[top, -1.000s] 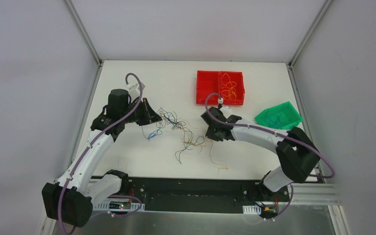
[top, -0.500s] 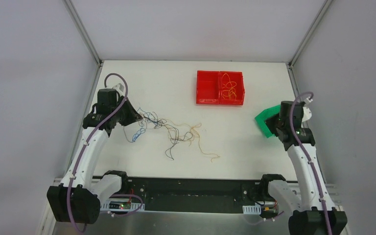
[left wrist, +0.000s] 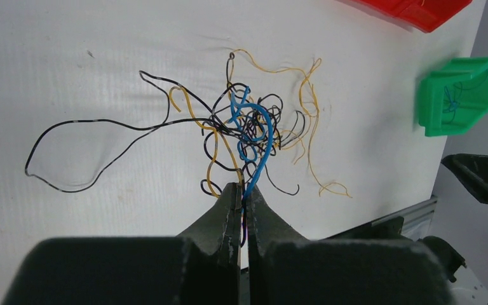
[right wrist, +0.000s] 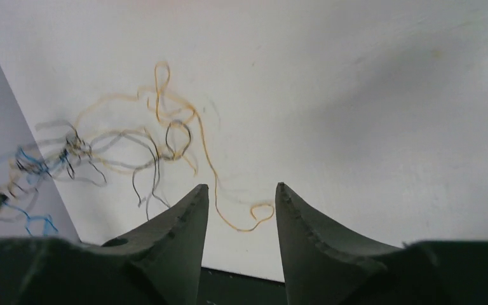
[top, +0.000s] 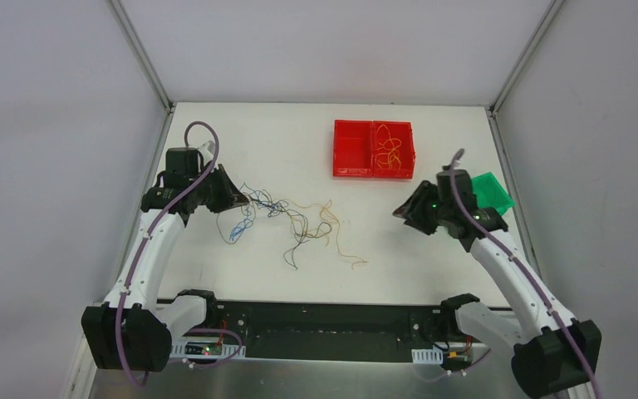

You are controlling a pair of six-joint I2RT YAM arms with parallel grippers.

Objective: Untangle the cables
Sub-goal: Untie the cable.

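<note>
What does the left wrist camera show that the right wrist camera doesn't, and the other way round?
Only the left wrist view: the left gripper shut on a blue wire of the clump, a long black wire loop lying off to one side, the green plastic bin with a blue strand inside, and a corner of the red plastic tray.
Only the right wrist view: the right gripper, open and holding nothing.
Both: the tangle of thin yellow, blue and black wires on the white table.
</note>
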